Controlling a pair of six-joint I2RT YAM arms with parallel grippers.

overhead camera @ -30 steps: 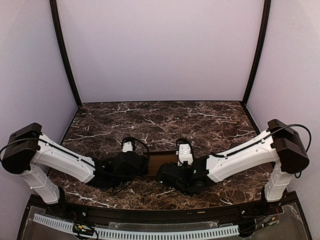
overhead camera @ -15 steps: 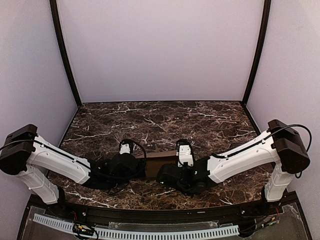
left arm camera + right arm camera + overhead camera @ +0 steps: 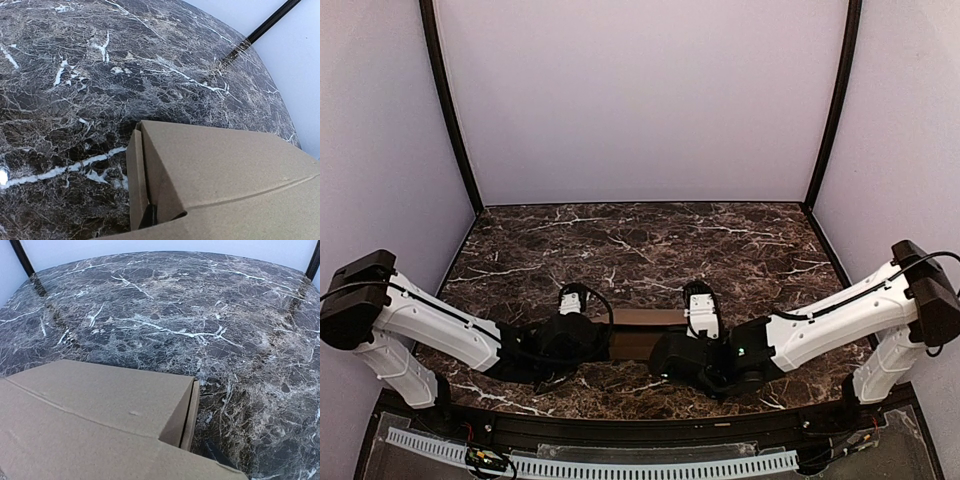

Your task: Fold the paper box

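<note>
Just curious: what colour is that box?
Plain tan-brown paper box, clearest in the right wrist view.

We see dark brown marble tabletop (image 3: 650,235), white veins throughout. Pale lilac walls (image 3: 640,100) enclose three sides (black posts (image 3: 448,110) at back corners). We note soft, even light.

The box (image 3: 645,322) was plain tan-brown cardboard, unmarked, already folded into a slim rectangular shape with crisp creases along its edges. It lay lengthwise across the table (image 3: 620,245), close to the near edge and about midway from side to side. At each short end, a narrow flap stood slightly ajar from the wall, leaving a thin dark gap.
</note>
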